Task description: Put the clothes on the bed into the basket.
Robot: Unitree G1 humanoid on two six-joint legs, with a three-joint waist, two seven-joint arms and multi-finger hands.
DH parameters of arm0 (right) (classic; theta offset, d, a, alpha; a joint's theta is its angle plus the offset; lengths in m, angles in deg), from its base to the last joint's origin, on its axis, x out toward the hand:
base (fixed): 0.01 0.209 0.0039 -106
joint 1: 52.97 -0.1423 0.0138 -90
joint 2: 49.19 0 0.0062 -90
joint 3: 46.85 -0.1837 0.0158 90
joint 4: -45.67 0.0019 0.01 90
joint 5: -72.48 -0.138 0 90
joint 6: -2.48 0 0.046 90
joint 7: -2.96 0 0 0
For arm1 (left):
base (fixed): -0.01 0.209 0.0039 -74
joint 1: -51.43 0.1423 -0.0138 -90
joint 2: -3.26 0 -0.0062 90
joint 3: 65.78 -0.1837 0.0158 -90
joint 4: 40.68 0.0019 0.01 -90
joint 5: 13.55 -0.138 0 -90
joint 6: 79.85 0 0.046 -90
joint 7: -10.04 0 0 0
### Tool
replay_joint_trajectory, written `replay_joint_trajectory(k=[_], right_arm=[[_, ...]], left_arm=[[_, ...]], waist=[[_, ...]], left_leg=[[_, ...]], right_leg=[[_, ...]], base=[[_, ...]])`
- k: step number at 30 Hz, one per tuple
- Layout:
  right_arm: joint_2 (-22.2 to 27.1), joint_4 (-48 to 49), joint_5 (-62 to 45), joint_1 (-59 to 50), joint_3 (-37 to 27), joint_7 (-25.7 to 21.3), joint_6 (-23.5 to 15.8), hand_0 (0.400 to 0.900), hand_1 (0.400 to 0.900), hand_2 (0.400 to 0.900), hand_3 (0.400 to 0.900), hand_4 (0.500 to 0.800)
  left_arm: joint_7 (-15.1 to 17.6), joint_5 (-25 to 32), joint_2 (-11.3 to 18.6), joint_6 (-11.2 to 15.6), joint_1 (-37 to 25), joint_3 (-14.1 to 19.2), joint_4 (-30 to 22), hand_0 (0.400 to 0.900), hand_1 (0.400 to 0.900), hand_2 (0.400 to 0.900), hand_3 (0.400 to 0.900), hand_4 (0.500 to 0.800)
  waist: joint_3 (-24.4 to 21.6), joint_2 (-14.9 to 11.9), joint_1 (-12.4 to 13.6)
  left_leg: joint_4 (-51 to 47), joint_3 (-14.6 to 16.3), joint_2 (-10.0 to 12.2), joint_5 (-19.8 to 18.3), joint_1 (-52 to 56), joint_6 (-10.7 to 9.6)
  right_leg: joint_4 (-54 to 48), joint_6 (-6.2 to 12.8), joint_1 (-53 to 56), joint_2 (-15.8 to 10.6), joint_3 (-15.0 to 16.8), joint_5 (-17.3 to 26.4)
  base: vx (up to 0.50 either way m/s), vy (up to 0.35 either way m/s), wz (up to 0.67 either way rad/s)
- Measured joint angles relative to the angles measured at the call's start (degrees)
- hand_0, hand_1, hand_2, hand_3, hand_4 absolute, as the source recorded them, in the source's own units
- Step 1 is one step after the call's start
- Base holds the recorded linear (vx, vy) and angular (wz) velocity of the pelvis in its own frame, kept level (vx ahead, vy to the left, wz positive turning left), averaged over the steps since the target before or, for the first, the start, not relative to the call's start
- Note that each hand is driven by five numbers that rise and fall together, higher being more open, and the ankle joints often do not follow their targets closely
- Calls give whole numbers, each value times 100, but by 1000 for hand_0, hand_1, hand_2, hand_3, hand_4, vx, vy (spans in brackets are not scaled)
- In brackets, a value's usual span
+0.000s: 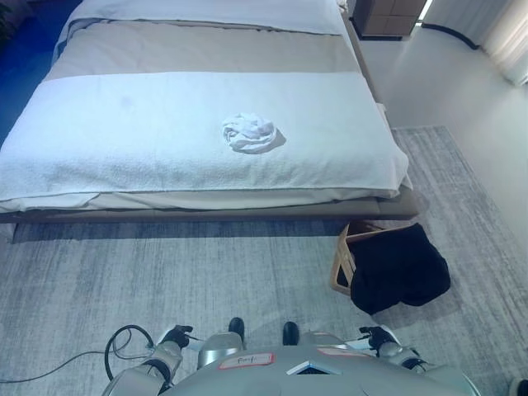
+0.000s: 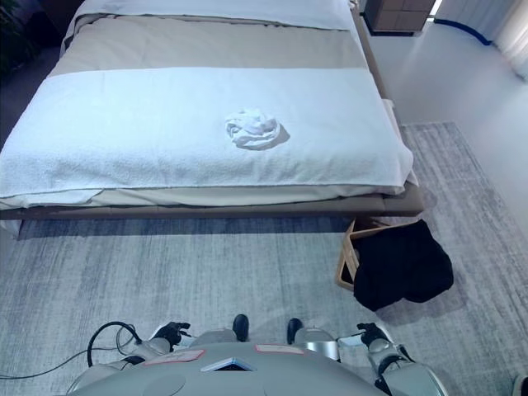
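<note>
White clothes (image 1: 248,132) bunched mid-bed (image 1: 99,124), well apart from both hands, left (image 1: 175,336) and right (image 1: 378,337); low, holding nothing, fingers spread open. Basket (image 1: 342,260) rightward under dark cloth (image 1: 398,268).

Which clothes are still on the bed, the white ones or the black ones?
The white bundle lies crumpled on the bed. The black garment drapes over the basket.

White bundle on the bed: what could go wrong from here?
The white cloth lies mid-bed, well away from both hands, so the reach may be long and leaning. It blends with the white blanket, so a hand might snag that too. A black garment drapes over the basket, possibly blocking its opening.
</note>
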Motion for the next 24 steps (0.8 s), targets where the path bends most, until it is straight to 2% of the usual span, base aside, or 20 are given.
replay_joint_trajectory(k=[24], right_arm=[[1, -7, 101, -12, -17, 37, 23, 900, 900, 900, 900, 800]], left_arm=[[-11, 3, -52, 21, 41, 82, -5, 900, 900, 900, 900, 800]], waist=[[3, 51, -4]], left_leg=[[-2, -2, 3, 0, 81, 0]], right_leg=[[-2, 0, 49, 0, -5, 0]], base=[[11, 2, 0]])
